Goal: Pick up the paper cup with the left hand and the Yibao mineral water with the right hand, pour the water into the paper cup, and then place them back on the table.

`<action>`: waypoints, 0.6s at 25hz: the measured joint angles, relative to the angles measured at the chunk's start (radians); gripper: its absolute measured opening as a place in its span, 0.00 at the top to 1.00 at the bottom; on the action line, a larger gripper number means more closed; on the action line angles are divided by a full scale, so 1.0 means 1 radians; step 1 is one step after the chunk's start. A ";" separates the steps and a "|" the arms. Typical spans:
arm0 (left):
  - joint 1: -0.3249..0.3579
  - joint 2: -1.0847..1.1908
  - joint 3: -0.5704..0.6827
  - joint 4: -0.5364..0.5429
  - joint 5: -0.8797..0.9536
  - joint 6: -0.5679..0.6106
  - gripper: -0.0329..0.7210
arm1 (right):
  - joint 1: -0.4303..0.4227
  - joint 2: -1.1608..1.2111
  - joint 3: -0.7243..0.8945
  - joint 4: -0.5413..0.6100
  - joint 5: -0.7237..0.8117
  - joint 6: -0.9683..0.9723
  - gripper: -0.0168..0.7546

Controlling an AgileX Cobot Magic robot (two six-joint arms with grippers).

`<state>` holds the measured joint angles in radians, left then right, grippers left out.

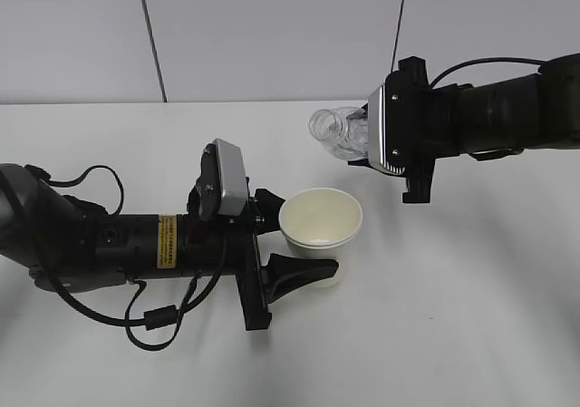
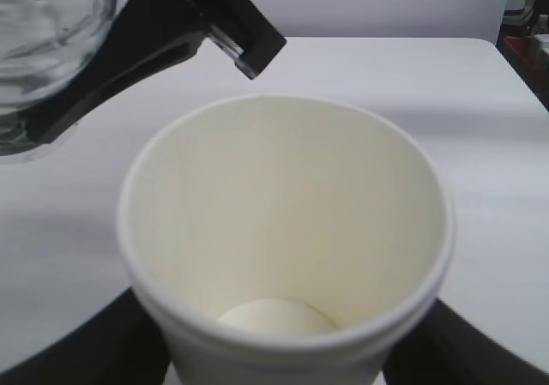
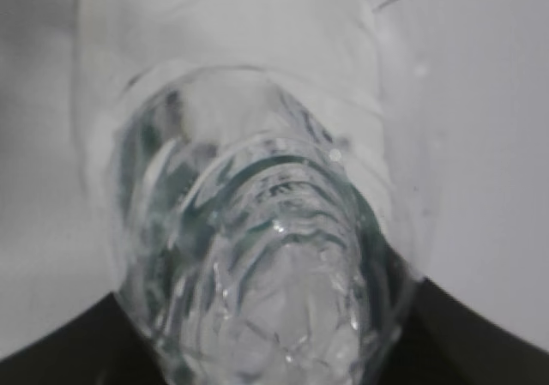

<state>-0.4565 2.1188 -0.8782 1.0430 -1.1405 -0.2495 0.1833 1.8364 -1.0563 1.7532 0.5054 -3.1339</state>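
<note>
Left hand [image 1: 304, 244] grips the cup [image 1: 320, 223] mid-wall at table [image 1: 471, 316] centre; thin paper, so it crushes easily. Right hand [image 1: 362, 135] clamps the bottle [image 1: 337, 132], tipped at the cup's 12 o'clock; slick, soft plastic.

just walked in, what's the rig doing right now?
Mid pour setup. The left tool holds the paper cup at the table, and the cup looks empty inside. The right tool grips the Yibao mineral water, tipped on its side with the open neck pointing toward the cup. The bottle mouth sits up and beside the cup rim, and no water stream is visible yet.
</note>
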 joint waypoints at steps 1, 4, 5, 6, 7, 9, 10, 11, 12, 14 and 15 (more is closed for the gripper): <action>0.000 0.000 0.000 0.000 0.000 0.000 0.39 | 0.000 0.000 0.000 0.007 0.000 0.000 0.42; 0.000 0.000 0.000 -0.001 0.000 0.000 0.39 | 0.000 0.000 0.000 0.019 0.000 0.000 0.42; 0.000 0.000 0.000 -0.001 0.000 0.000 0.39 | 0.000 0.000 0.000 0.020 0.000 0.000 0.42; 0.000 0.000 0.000 -0.001 0.000 0.000 0.39 | 0.000 0.000 0.000 0.022 0.000 0.000 0.42; 0.000 0.000 0.000 -0.001 0.000 0.000 0.39 | 0.000 0.000 0.000 0.022 0.002 0.000 0.42; 0.000 0.000 0.000 -0.002 0.000 0.000 0.39 | 0.000 0.000 0.000 0.022 0.002 0.000 0.42; 0.000 0.000 0.000 -0.002 0.000 0.000 0.39 | 0.000 0.000 0.000 0.022 0.004 0.000 0.42; 0.000 0.000 0.000 -0.004 0.000 0.000 0.39 | 0.000 0.000 0.000 0.024 0.006 0.000 0.42; 0.000 0.000 0.000 -0.007 0.000 0.000 0.39 | 0.000 0.000 0.000 0.024 0.011 0.010 0.42; 0.000 0.000 0.000 -0.013 0.000 0.000 0.39 | 0.000 0.000 0.000 0.024 0.026 0.060 0.42; 0.000 0.000 0.000 -0.018 0.000 0.000 0.39 | 0.000 0.000 0.000 0.024 0.035 0.098 0.42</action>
<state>-0.4565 2.1188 -0.8782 1.0253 -1.1405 -0.2495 0.1833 1.8364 -1.0563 1.7770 0.5399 -3.0354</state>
